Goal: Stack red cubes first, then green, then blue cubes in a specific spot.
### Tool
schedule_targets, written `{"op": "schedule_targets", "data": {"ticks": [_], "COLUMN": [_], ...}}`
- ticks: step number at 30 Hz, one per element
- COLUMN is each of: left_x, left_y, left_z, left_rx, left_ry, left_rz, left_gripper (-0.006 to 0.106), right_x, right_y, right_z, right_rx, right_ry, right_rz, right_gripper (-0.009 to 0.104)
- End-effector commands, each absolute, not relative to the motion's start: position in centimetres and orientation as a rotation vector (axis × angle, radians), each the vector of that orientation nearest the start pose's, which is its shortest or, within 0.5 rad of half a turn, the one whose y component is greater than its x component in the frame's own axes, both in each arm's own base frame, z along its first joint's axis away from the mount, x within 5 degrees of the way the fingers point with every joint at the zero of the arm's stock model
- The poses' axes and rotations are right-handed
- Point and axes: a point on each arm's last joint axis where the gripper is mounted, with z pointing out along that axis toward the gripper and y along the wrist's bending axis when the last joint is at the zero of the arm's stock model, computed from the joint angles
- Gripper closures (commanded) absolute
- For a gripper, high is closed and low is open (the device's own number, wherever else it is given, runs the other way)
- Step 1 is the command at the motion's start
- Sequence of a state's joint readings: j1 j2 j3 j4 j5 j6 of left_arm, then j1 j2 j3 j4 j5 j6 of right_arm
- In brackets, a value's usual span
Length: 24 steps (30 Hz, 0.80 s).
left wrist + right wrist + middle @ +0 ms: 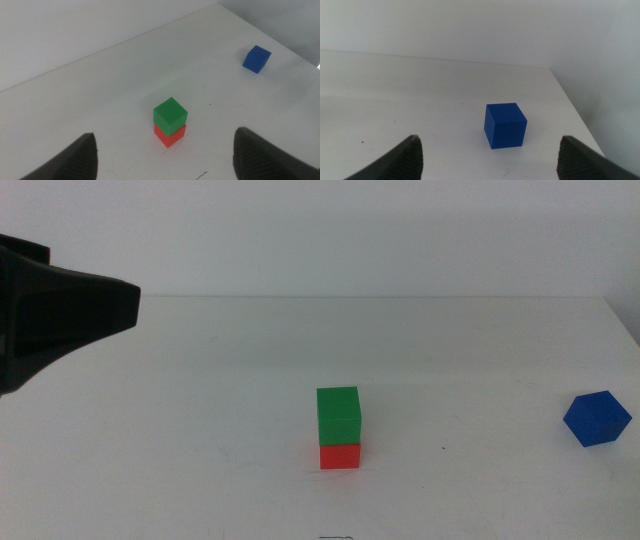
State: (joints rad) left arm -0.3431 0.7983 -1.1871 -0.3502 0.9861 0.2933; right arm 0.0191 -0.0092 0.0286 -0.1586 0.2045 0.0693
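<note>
Green cube (338, 415) sits square on the red cube (340, 456), two-high stack near the middle of the white worktop (200, 400), slightly toward the front. From my left wrist view the same stack shows: green cube (170, 115) on top, red cube (170, 135) under it, edges roughly lined up. Blue cube (597, 419) lies alone on the worktop far off to the right, well apart from the stack and close to the worktop's right edge, turned corner-on to the middle camera. Left gripper (165, 157) is spread wide, holding nothing, raised and back from the stack; in the middle view I only see dark arm hardware at the left edge. Right gripper (490, 157) is also spread wide and holding nothing, with the blue cube (505, 125) resting on the worktop ahead of it between the lines of its jaws, not touched.
</note>
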Motion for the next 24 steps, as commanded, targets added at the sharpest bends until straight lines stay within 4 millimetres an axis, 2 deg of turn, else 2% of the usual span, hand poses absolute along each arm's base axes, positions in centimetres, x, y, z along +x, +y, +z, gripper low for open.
{"op": "schedule_targets", "data": {"ticks": [1, 5, 8, 11, 13, 18, 21, 24], "left_x": [10.4, 10.4, 10.4, 10.4, 10.4, 10.4, 10.4, 10.4], "left_y": [-6.5, -6.5, -6.5, -6.5, -6.5, -6.5, -6.5, -6.5], "left_z": [46.0, 46.0, 46.0, 46.0, 46.0, 46.0, 46.0, 46.0], "left_rx": [0.579, 0.579, 0.579, 0.579, 0.579, 0.579, 0.579, 0.579], "left_ry": [1.873, 1.873, 1.873, 1.873, 1.873, 1.873, 1.873, 1.873], "left_rz": [-0.477, -0.478, -0.476, -0.478, -0.476, -0.476, -0.476, -0.476], "left_gripper": [0.009, 0.009, 0.009, 0.009, 0.009, 0.009, 0.009, 0.009], "right_x": [5.4, 5.5, 5.8, 6.6, 7.6, 10.7, 12.9, 14.1], "right_y": [-0.1, -0.1, -0.2, -0.2, -0.3, -0.3, 0.1, 0.4], "right_z": [20.0, 21.0, 23.5, 26.9, 29.0, 32.7, 33.9, 34.5], "right_rx": [-0.086, -0.051, -0.043, -0.036, -0.032, 0.002, 0.035, 0.051], "right_ry": [1.587, 1.619, 1.673, 1.729, 1.789, 2.004, 2.17, 2.329], "right_rz": [-0.094, -0.057, -0.059, -0.065, -0.07, -0.043, 0.019, 0.06], "right_gripper": [0.001, 0.001, 0.001, 0.001, 0.001, 0.001, 0.001, 0.001]}}
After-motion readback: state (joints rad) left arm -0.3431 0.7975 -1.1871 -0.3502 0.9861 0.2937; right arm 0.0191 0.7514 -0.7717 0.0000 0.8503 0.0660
